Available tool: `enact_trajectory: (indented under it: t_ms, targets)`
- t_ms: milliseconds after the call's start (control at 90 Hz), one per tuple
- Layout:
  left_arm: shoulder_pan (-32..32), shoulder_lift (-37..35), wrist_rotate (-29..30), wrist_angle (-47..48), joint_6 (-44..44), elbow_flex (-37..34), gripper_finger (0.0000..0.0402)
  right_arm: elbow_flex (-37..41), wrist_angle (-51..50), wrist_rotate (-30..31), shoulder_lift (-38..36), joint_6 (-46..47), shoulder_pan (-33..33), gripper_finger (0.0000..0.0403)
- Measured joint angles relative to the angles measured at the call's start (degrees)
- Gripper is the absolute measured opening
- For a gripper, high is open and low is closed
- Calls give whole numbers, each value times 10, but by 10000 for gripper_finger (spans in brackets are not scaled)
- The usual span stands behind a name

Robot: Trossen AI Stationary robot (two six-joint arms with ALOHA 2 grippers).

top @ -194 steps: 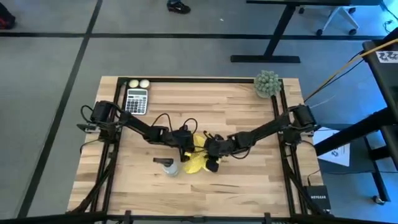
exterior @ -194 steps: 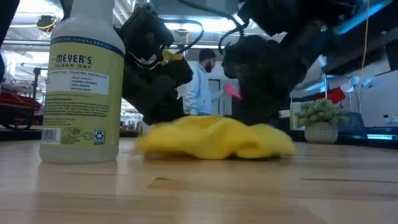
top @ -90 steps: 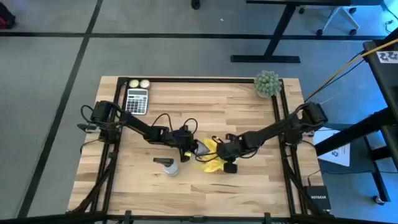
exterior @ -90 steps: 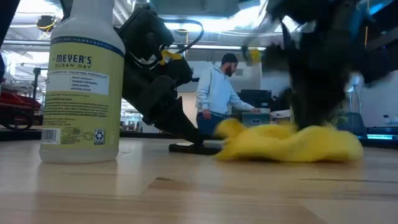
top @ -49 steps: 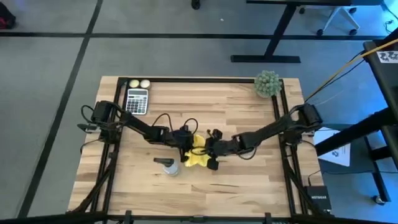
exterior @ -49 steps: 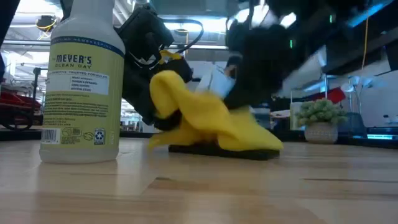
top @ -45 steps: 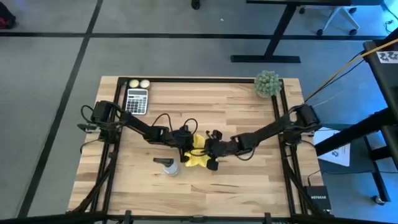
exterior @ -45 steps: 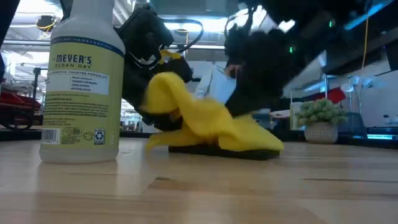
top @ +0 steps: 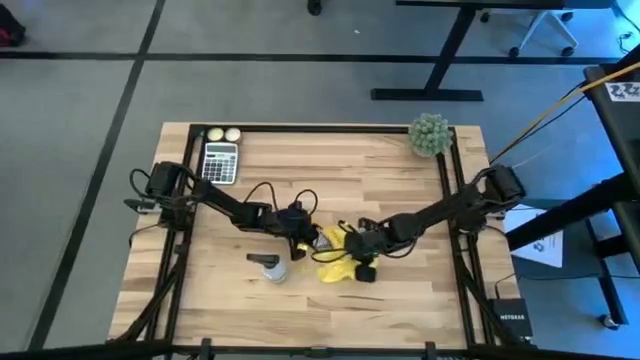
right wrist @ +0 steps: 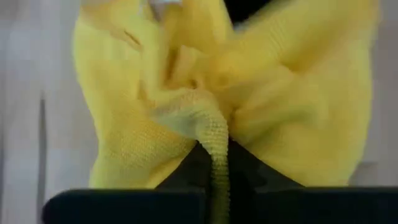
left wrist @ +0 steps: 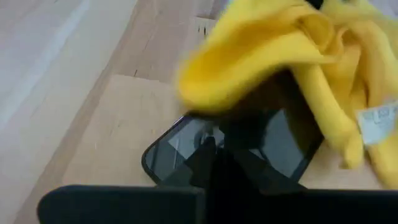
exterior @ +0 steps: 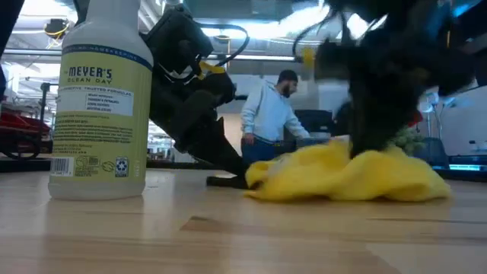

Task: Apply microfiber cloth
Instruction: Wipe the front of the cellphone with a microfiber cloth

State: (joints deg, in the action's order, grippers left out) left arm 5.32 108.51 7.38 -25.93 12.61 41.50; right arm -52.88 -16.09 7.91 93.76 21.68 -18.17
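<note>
While pinching the microfiber cloth (top: 335,262), right claw (top: 352,262) angles down.

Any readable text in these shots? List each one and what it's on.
"MEYER'S CLEAN DAY": label of the spray bottle left of the cloth.
"NETGEAR": black box on the table's front right corner.
Bottle's fine print and barcode: too small to read.
Calculator keys and the cloth tag on the microfiber cloth: unreadable.

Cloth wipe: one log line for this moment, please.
right gripper: shut on cloth | left gripper: shut, on phone | cloth partly over phone
</note>
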Motion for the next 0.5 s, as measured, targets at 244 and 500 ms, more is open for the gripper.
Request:
enact_trajectory:
  t_ms: [244, 500]
  targets:
    - [-6, 0, -16, -1, 19, -1, 15, -1, 210, 118, 12, -44, 14, 10]
    - [-6, 0, -10, -1, 28, -1, 15, -4, 194, 57, 137, 15, 25, 12]
